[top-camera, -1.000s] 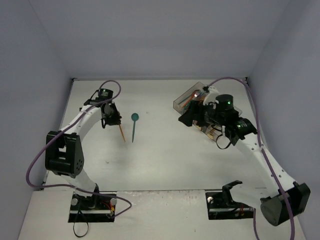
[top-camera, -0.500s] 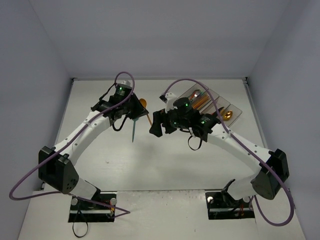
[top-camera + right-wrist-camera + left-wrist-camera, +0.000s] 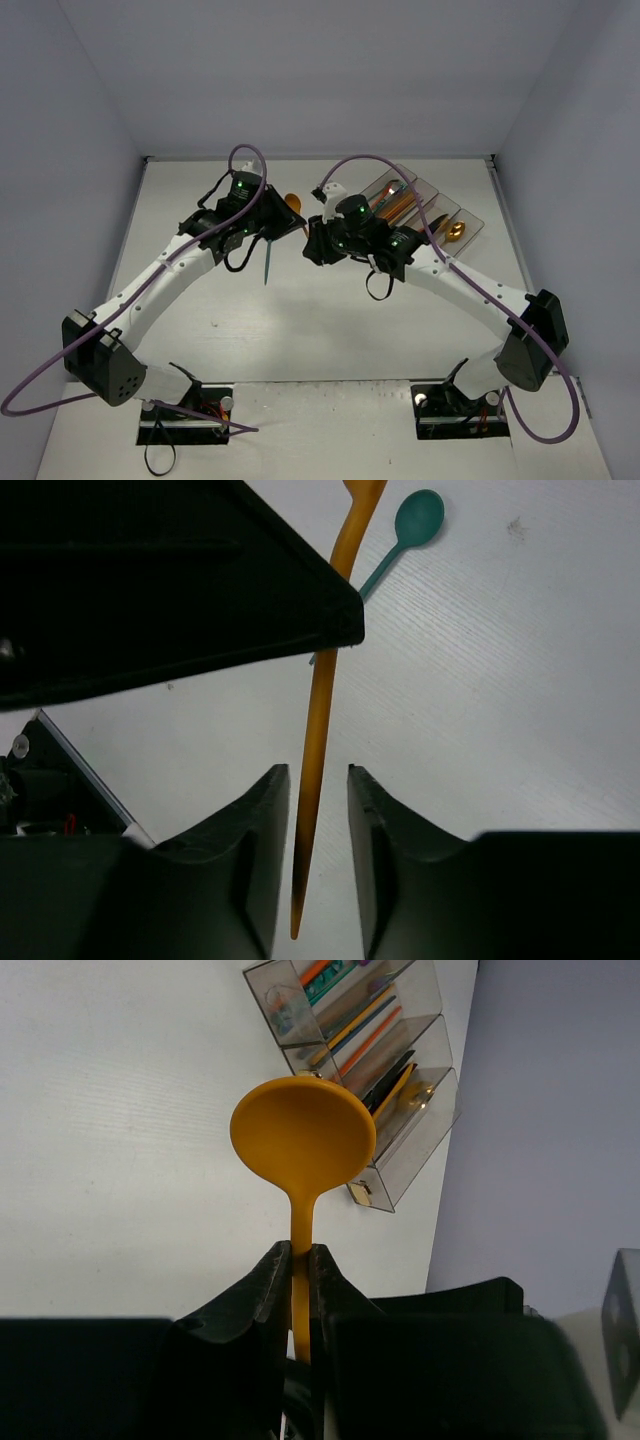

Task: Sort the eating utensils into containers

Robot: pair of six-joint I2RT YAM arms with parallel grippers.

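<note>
My left gripper (image 3: 297,1248) is shut on the neck of an orange spoon (image 3: 303,1140), held above the table, bowl outward. In the top view the spoon's bowl (image 3: 291,203) shows between the two wrists. The spoon's handle (image 3: 318,780) hangs between the narrowly parted fingers of my right gripper (image 3: 318,772), close to the left finger and with a gap to the right one. A teal spoon (image 3: 418,518) lies on the table below, its handle (image 3: 269,262) showing under the left arm. The containers (image 3: 475,218) stand at the back right, holding orange, teal and gold utensils.
The row of smoky clear bins (image 3: 420,1110) lies at an angle near the right wall. Both arms meet over the table's middle, with purple cables looping above them. White walls close the table in on three sides.
The left arm carried the orange spoon rightward to the middle. The right arm left the containers, swung left to meet it, and its jaws narrowed around the spoon's handle.
</note>
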